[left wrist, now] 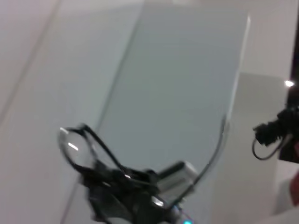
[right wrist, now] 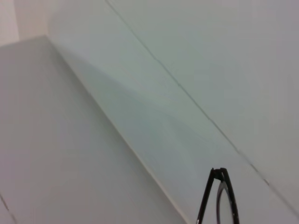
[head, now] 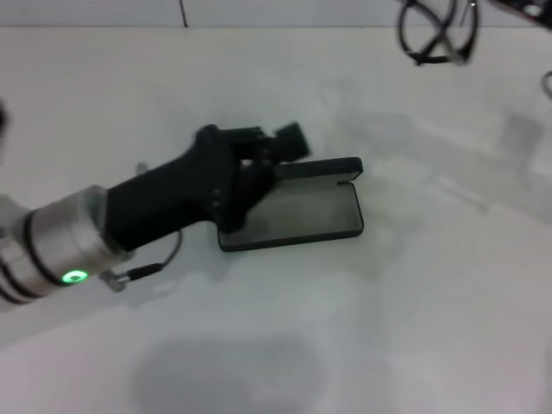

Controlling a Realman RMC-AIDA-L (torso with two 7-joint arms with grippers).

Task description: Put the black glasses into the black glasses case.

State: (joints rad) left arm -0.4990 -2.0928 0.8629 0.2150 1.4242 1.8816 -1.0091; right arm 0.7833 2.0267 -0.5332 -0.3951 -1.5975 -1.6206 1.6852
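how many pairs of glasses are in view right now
1. The black glasses are held up in the air by the right gripper, well away from the open black glasses case where the left gripper is.

White desk [head: 414, 328], head view: an open black case [head: 297, 214] lies flat near its centre, grey lining up and lid raised along the far edge, with bare white surface on all sides of it.

Glasses case [head: 297, 211] centre; black glasses [head: 438, 34] far behind, right.
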